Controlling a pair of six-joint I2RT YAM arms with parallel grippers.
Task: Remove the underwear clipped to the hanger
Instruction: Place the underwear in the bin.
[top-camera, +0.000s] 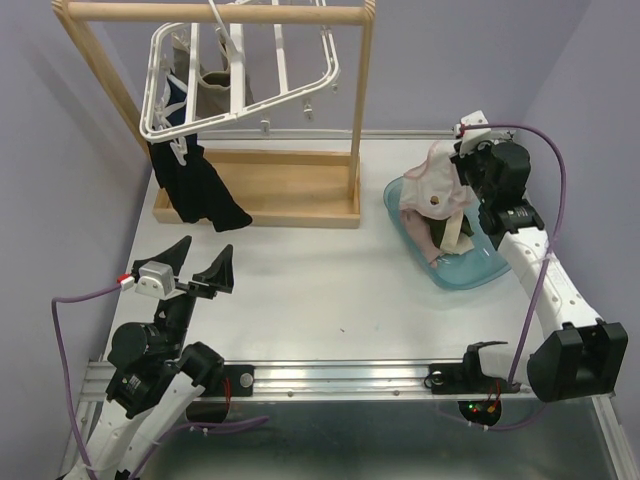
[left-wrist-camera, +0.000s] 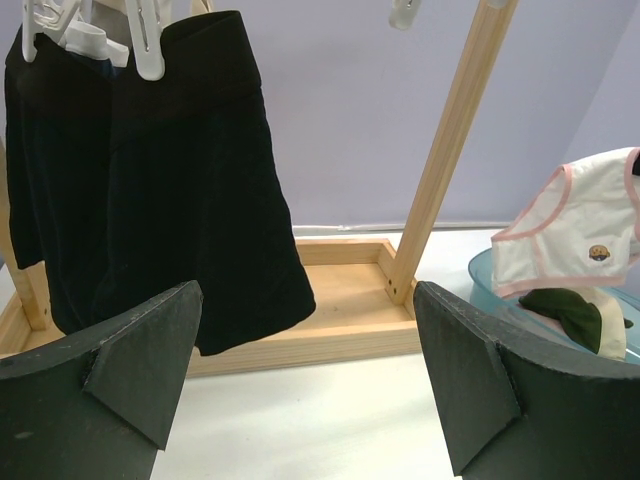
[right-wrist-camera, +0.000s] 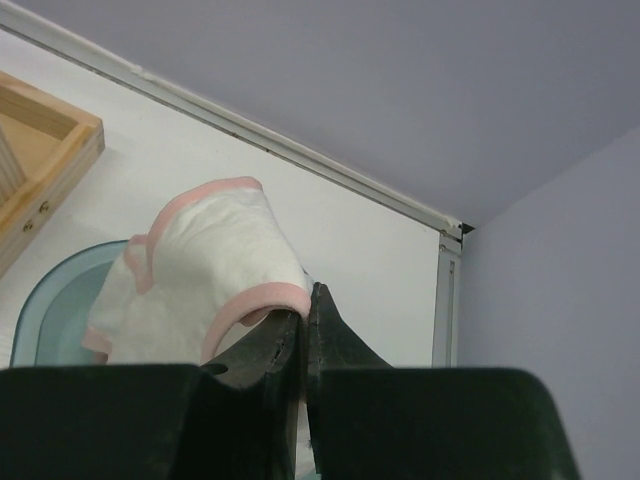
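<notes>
The white hanger (top-camera: 240, 85) hangs tilted from the wooden rail. Black underwear (top-camera: 195, 185) is still clipped to its near-left corner and hangs over the stand's base; it fills the upper left of the left wrist view (left-wrist-camera: 140, 180). A navy piece (top-camera: 178, 100) and a grey-olive piece (top-camera: 218, 95) hang under the frame. My right gripper (top-camera: 455, 165) is shut on cream underwear with pink trim (right-wrist-camera: 200, 280), holding it over the blue basin (top-camera: 478, 268). My left gripper (top-camera: 195, 265) is open and empty, high over the table facing the black underwear.
The wooden rail stand (top-camera: 285, 190) with its tray base stands at the back left. The basin holds a dark olive piece (left-wrist-camera: 565, 315) and cream cloth. Purple walls close the left, back and right sides.
</notes>
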